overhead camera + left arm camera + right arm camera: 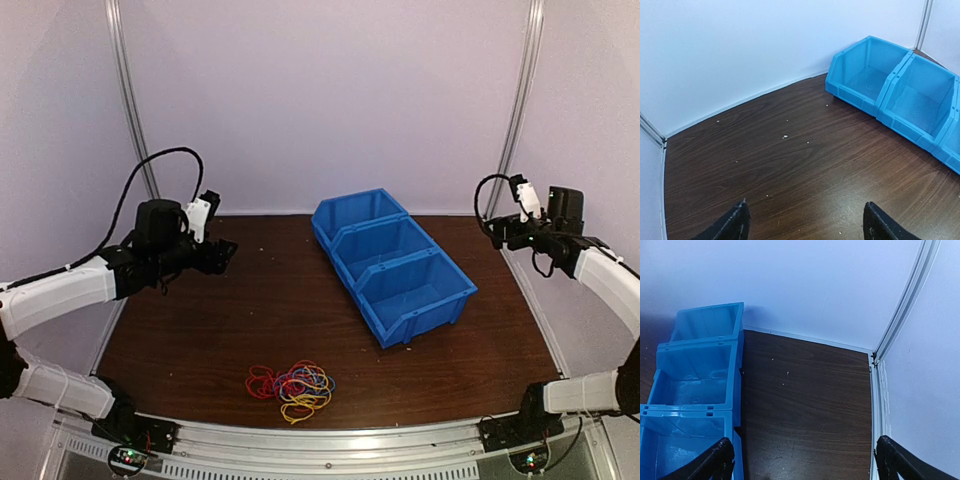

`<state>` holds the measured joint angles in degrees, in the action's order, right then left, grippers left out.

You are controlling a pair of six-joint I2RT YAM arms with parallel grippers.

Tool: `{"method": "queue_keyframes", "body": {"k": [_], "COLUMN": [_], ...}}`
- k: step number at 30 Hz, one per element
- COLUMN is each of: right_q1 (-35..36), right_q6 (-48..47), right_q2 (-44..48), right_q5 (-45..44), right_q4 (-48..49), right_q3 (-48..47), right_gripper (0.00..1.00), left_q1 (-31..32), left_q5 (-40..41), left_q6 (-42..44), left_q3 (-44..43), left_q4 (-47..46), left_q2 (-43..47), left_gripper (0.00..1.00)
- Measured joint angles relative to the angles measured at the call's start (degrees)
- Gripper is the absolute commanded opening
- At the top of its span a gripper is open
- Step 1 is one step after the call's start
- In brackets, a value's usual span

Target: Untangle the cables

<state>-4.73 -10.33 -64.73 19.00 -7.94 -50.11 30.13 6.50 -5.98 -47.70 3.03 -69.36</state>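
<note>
The cables (292, 383) lie in one tangled bunch of red, yellow, blue and orange loops on the dark wood table, near its front edge and a little left of centre. They show only in the top view. My left gripper (222, 253) hovers at the far left of the table, high above it, open and empty; its wide-apart fingertips (735, 225) show in the left wrist view over bare wood. My right gripper (497, 232) hovers at the far right by the wall, open and empty, its fingertips (715, 462) wide apart. Both grippers are far from the bunch.
A blue bin (392, 262) with three compartments lies diagonally at the centre-right of the table; it also shows in the left wrist view (900, 95) and the right wrist view (695, 375). White walls and metal corner posts (128, 95) close off the back and sides.
</note>
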Motion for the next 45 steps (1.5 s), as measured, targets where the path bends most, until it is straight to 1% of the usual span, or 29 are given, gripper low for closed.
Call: {"method": "queue_keyframes", "body": {"k": [3,6,8,10,13,14,18,21,25,30,35,39,42,45], "right_q1": [-0.15,0.31,2.38,6.84,17.29,21.33,31.43,37.05,42.32,45.46,45.75,45.75,45.75,45.75], "right_q6": [-2.1,-5.66,-7.5,-9.25,-12.87,-14.38,-19.06,-21.51,-23.69,-25.07,-25.77,-26.53,-27.26,-27.43], "right_q2": [0.33,1.84,2.43,1.7,-1.88,-3.67,-9.25,-12.9,-15.63,-17.29,-16.68,-14.21,-12.87,-12.72], "right_q5": [1.92,7.78,10.62,12.0,12.41,12.0,10.62,9.42,8.09,8.02,8.22,7.87,6.99,5.73], "right_q4": [-1.46,-2.8,-3.54,-4.44,-6.67,-7.87,-12.09,-14.51,-16.17,-18.14,-19.91,-20.63,-20.81,-20.68], "right_q3": [0.04,0.66,0.76,0.52,-0.48,-1.09,-3.89,-6.45,-7.04,-7.04,-6.99,-6.34,-5.29,-4.09], "right_gripper": [1.0,1.0,0.98,0.96,0.92,0.91,0.84,0.79,0.72,0.66,0.66,0.66,0.66,0.65], "left_q1": [0.04,0.28,0.66,1.42,4.09,5.66,10.69,14.14,19.82,24.9,30.03,34.29,36.06,36.26], "left_q5": [-3.74,-9.68,-14.12,-17.49,-20.72,-21.29,-24.17,-26.51,-27.1,-27.06,-25.49,-22.53,-19.85,-17.42], "left_q6": [0.72,1.9,2.71,3.21,4.55,5.14,6.45,6.54,5.27,2.36,0.07,-0.48,-0.74,-1.05], "left_q3": [0.0,0.0,0.0,0.0,-0.9,-1.84,-4.35,-4.59,-4.5,-1.97,3.17,5.99,6.91,8.17], "left_q4": [-0.04,-0.74,-1.27,-1.53,-0.26,1.07,5.22,7.61,9.64,10.69,10.08,9.16,6.97,4.9], "left_q2": [-0.11,-0.11,-0.11,-0.13,-1.33,-2.25,-4.72,-5.27,-6.45,-7.98,-7.98,-9.18,-11.43,-12.07], "left_gripper": [0.74,0.72,0.71,0.7,0.7,0.7,0.7,0.68,0.66,0.68,0.7,0.7,0.69,0.69]}}
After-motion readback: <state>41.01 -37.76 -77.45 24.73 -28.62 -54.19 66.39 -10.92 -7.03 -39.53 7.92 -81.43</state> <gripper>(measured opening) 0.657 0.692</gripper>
